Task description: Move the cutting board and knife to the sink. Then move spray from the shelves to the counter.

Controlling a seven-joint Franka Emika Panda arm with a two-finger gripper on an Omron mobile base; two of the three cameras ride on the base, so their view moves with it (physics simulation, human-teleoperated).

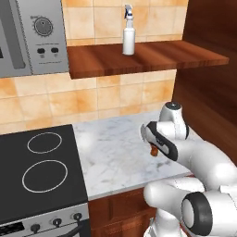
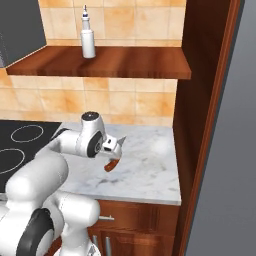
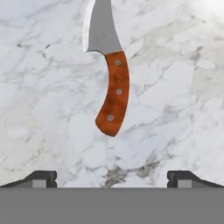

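Kitchen: marble tabletop (image 1: 115, 152) running between a black stovetop (image 1: 39, 171) at 9 o'clock and a dark wooden cabinet wall (image 2: 210, 100) at 3 o'clock, tiled wall behind.
Gripper: hanging low over the tabletop with the hand camera looking straight down; gripper (image 3: 112, 177) is standing spread wide, one dark tip at 7 o'clock and one at 5 o'clock of the hand view, holding nothing.
Knife: knife (image 3: 109, 74) is lying flat on the marble directly under the hand, reddish handle nearest the tips, silver blade pointing away toward 12 o'clock; its handle is peeking out below the wrist in both base views (image 1: 153, 151).
Spray: spray (image 1: 128, 34) is standing upright on the shelves (image 1: 148, 58), far beyond the arm at 12 o'clock, untouched.
Step in hand: judging by the pose, lining up to pick the knife for the sink.
Next move: lowering so the tips straddle the handle, then closing across its narrow width.
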